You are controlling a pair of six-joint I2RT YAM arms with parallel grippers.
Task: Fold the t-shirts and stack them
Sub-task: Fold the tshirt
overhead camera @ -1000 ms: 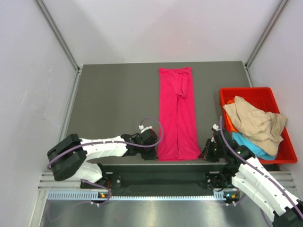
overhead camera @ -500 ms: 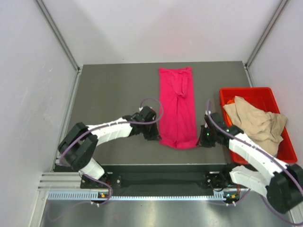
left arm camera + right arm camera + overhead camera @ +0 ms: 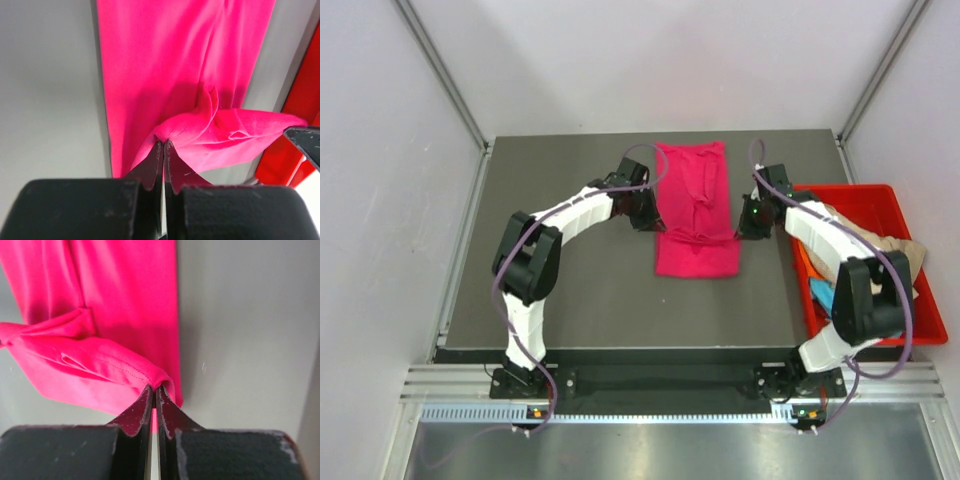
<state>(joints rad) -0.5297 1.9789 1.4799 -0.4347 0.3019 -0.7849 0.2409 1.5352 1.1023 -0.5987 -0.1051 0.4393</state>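
Note:
A magenta-pink t-shirt (image 3: 695, 215) lies as a long narrow strip on the dark table, its near end lifted and carried back over its middle. My left gripper (image 3: 653, 222) is shut on the left corner of that raised hem (image 3: 172, 132). On the other side, my right gripper (image 3: 742, 226) pinches the hem's right corner (image 3: 160, 377). The held edge hangs between the two grippers above the flat part of the shirt (image 3: 165, 55). More t-shirts sit in the red bin: a tan-beige one (image 3: 880, 250), with a bit of turquoise-blue (image 3: 820, 296) and orange (image 3: 803, 262) under it.
The red plastic bin (image 3: 917, 315) stands at the table's right edge, close to my right arm. White walls with metal frame posts close off the table at the back and on both sides. The rail with the arm bases runs along the near edge.
Both grippers have carried the shirt's near hem from the near edge of the table away towards the back, doubling the lower part over. The arms are now stretched far out.

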